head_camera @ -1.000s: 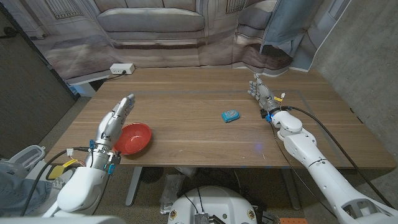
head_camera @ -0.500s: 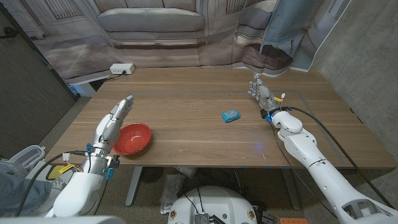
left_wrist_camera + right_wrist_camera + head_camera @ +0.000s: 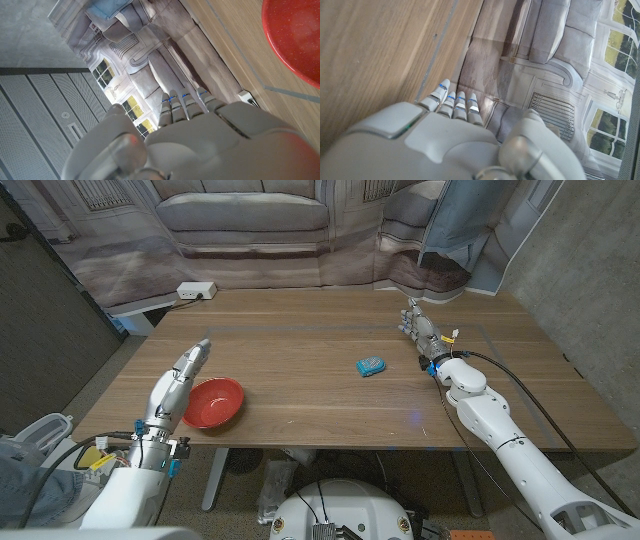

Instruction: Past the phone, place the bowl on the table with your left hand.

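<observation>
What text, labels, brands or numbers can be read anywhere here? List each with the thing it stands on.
None can be read.
The blue phone shows a pale patch on its upper face, too small and blurred to read.
The red bowl is plain, with no marking.
The white power strip at the table's far left corner shows no legible label.
The left hand and right hand carry only coloured bands, no lettering.

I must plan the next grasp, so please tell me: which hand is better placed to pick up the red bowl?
The left hand. It is open, right beside the red bowl at the table's near left edge. The right hand is at the far right, beyond the phone.
</observation>
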### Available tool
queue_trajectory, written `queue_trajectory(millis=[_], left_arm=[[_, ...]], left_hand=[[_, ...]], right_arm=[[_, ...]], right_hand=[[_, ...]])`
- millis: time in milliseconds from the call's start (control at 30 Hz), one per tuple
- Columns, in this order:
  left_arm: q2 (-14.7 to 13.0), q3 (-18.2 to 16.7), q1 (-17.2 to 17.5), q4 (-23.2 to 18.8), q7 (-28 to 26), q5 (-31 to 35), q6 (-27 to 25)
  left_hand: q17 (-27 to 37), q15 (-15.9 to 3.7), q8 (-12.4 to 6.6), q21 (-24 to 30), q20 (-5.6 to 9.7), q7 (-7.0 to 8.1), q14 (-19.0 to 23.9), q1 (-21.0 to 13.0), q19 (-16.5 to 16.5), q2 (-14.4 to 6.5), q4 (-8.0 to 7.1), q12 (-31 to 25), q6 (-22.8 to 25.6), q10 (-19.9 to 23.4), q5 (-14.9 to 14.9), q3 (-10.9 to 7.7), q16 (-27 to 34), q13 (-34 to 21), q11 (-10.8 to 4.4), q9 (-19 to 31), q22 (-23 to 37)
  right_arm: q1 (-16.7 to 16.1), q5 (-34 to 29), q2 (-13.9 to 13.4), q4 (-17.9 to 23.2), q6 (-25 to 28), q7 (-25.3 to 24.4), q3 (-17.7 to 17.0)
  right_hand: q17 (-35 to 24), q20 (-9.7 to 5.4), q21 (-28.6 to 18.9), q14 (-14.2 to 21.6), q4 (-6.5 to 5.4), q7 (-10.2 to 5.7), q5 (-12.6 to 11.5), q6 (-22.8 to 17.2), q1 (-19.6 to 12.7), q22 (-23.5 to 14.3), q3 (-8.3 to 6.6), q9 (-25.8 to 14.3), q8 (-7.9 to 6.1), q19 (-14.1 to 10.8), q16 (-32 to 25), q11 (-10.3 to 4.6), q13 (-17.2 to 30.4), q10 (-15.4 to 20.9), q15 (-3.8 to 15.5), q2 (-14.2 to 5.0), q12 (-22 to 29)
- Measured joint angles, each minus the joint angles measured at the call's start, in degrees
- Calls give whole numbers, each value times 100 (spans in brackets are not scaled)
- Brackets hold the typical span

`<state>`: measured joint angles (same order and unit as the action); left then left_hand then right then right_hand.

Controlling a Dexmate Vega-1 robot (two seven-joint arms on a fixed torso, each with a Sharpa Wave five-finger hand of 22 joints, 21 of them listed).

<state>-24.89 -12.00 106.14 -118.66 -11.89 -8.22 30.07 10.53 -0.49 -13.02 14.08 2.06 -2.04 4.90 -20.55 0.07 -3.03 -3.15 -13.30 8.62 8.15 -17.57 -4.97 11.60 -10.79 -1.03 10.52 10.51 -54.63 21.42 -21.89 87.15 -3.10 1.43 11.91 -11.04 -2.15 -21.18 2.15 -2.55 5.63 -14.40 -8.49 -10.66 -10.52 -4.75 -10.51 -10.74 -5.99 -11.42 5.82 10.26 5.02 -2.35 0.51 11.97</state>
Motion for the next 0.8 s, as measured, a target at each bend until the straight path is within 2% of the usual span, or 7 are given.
queue_trajectory(millis=[267, 800], left_arm=[[153, -65, 124, -64, -74, 179, 27], [350, -154, 245, -106, -167, 434, 25]], left_hand=[[-12, -30, 0, 0, 0, 0, 30, 0, 0, 0, 0, 0, 62, 31, 0, 0, 0, 0, -31, 0, 0], [-14, -30, 41, 0, -32, 21, 30, -23, 31, -23, 0, 38, 82, 62, 0, 0, 0, 0, 0, 0, 0]], right_arm=[[4, 10, 3, 0, -14, -5, 10], [54, -6, 52, -43, -16, -41, 55]], right_hand=[[0, 0, 0, 0, 16, 0, 0, 0, 0, 0, 16, 0, 0, 0, 0, 0, 0, 0, 0, 0, 0], [0, 0, 22, 0, -8, 0, 0, 0, -31, 0, 40, 0, 0, 0, 0, 0, 0, 0, 0, -31, 0]])
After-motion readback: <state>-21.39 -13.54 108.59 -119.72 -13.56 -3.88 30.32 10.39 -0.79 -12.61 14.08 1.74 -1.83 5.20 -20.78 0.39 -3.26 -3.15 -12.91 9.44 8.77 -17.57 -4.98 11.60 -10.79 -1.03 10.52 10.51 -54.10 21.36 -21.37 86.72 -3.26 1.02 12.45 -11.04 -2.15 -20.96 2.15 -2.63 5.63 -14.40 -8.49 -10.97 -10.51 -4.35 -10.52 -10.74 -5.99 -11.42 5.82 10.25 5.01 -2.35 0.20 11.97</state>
